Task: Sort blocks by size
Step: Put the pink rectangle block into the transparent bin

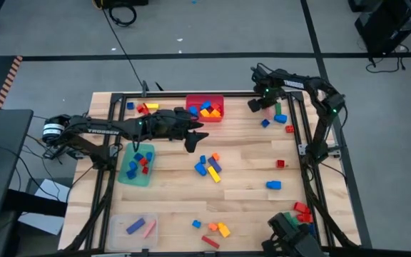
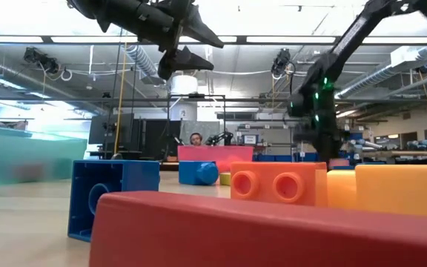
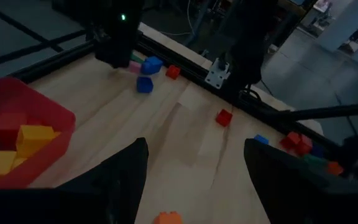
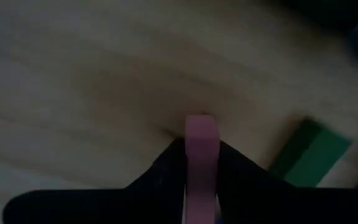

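clear bin [image 1: 113,232]: near-left corner of the table, holding a blue bar and a pink bar; apparently the place for long pieces.
green bin [image 1: 135,174]: left of centre, holding small blue and red cubes; apparently for the smallest size.
left gripper [image 1: 193,140]: hanging above bare wood between the green bin and the red bin, fingers [image 3: 126,171] set wide apart, nothing between them; probably free to fetch another piece.
red bin [image 1: 196,101]: at the far edge, filled with yellow, blue and orange bricks of middling size.
blocks [image 1: 210,167]: unsorted ones scattered over the table, a cluster at the centre, more along the near edge, a few by the right rail and in the near-right corner.
green block [image 4: 309,152]: flat on the wood just beside the right gripper, untouched.
right gripper [image 1: 271,105]: down at the table's far-right corner, fingers drawn together on a pink block.
pink block [image 4: 201,155]: narrow piece standing edge-up between the dark fingers, pinched at its sides; table close below it, so likely just gripped and not yet carried anywhere.
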`<move>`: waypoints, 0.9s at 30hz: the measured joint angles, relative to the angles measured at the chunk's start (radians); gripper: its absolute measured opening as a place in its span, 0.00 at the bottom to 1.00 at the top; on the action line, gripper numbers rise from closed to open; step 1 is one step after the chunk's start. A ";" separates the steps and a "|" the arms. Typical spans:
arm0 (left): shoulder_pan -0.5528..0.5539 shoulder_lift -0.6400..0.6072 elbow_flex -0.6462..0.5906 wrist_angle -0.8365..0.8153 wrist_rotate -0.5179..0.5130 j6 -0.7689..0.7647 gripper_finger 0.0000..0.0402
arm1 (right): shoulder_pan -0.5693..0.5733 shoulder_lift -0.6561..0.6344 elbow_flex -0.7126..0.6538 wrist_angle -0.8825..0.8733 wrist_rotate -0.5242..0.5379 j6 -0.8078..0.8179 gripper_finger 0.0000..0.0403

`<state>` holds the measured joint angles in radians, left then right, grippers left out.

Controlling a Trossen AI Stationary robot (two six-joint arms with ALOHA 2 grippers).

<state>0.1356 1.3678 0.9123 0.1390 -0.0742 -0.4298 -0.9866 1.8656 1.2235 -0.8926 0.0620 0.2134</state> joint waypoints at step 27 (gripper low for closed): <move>-0.008 0.000 0.000 0.103 0.092 0.192 0.68 | 0.979 -0.670 0.003 0.293 0.426 0.512 0.17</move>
<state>0.1277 1.3678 0.9127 0.2419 0.0182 -0.2380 -0.0080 1.1952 1.2266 -0.5996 0.4885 0.7251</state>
